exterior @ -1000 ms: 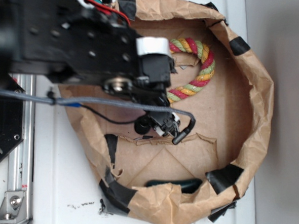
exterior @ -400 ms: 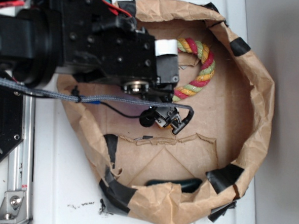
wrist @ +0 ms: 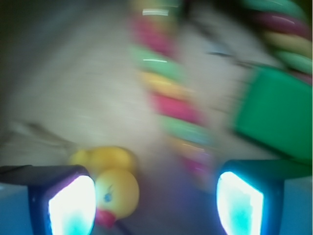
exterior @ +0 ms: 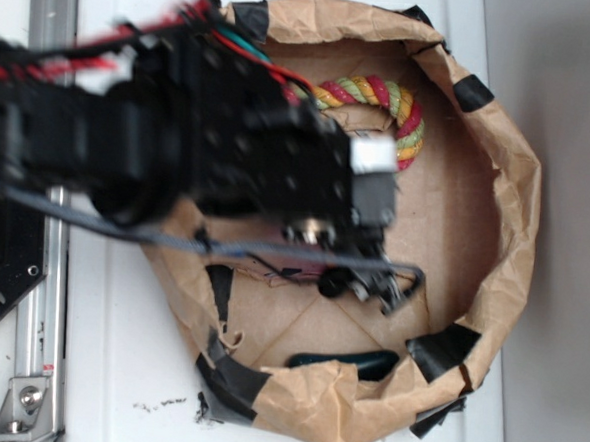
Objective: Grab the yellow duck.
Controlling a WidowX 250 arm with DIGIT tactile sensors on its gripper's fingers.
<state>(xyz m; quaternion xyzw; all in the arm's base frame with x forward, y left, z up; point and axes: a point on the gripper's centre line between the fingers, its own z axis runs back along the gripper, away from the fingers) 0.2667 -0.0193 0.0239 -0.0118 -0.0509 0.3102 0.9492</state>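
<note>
In the wrist view the yellow duck (wrist: pixel 111 188) lies just beside the left finger, off centre in the wide-open, empty claw (wrist: pixel 155 203). The rope toy (wrist: pixel 168 98) runs up the middle and a green block (wrist: pixel 276 115) sits to the right. A good grasp probably calls for shifting the claw leftward until the duck is centred, clear of the rope, before descending and closing.

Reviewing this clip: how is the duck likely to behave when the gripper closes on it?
The duck looks rounded and smooth, so it may roll or squirt sideways if pinched off-centre. It sits close to one finger of the open gripper, not centred, so that finger would probably nudge it first. It looks small beside the green block, so it is likely light.
</note>
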